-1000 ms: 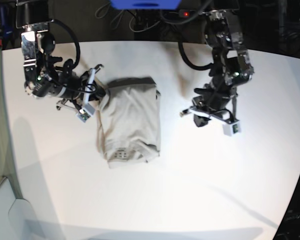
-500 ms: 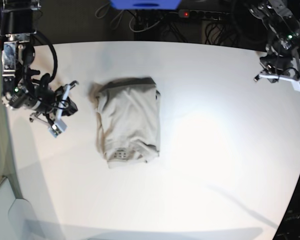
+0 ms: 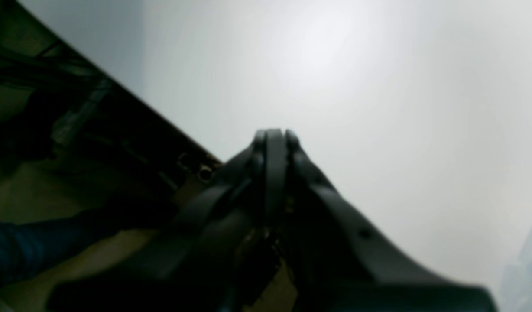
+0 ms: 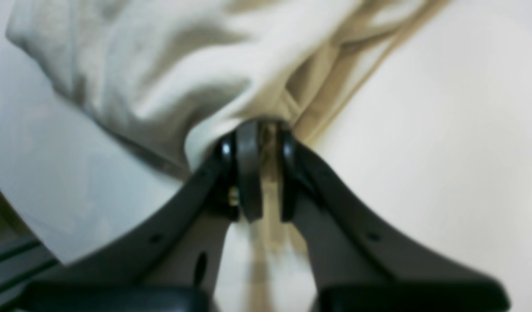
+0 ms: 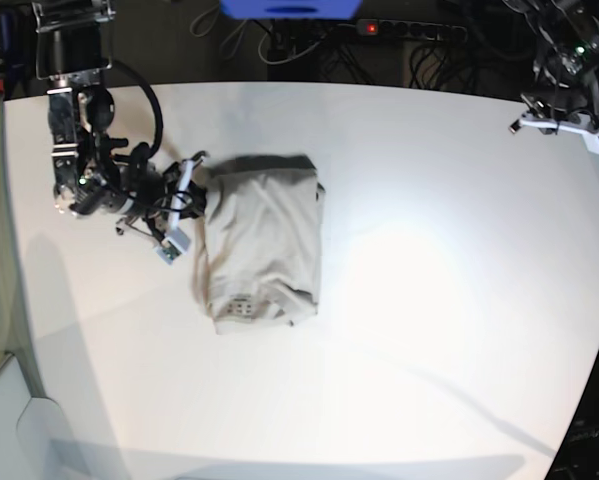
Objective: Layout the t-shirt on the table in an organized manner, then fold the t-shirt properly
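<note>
You have open white table (image 5: 429, 300) across the whole middle, near edge and far side — nothing stands on it there. The one obstacle is the folded t-shirt (image 5: 264, 240), with the right gripper (image 4: 259, 143) pressed against its edge and that arm crowding that side. The left gripper (image 3: 272, 136), jaws together, sits out at the table's far corner — clear of your path.

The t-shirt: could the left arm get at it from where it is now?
Probably not without a long move: the left gripper, shut, hangs at the table's far corner, well away from the t-shirt. Nothing lies between them.
</note>
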Controlling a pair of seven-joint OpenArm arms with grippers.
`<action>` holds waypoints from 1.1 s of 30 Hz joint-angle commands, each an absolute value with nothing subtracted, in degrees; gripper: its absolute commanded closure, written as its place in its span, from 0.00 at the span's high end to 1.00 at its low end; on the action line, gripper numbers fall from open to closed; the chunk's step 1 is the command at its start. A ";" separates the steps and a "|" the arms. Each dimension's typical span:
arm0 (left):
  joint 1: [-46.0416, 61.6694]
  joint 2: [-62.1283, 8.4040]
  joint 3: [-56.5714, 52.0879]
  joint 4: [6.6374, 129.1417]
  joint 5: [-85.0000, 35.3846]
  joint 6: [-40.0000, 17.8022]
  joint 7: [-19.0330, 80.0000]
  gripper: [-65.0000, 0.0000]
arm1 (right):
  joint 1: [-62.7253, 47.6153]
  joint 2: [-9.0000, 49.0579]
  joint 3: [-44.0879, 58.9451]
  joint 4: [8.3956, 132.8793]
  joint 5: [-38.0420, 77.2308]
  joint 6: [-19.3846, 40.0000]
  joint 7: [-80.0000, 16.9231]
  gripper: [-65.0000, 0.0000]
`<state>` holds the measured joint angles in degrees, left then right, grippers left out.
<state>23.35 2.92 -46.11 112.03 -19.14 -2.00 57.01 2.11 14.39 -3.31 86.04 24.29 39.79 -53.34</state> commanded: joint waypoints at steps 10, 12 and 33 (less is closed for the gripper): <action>25.54 2.77 -45.76 113.36 -19.56 -2.42 56.22 0.00 | -1.45 16.04 -3.30 90.86 25.19 40.00 -52.26 0.08; 26.86 2.95 -45.58 113.63 -19.65 -2.51 56.22 0.00 | -2.51 16.40 -3.21 92.62 25.10 40.00 -52.26 0.08; 47.96 2.68 -17.98 112.66 -18.95 -2.42 46.46 0.00 | -28.79 22.99 13.14 111.16 25.10 40.00 -52.35 0.00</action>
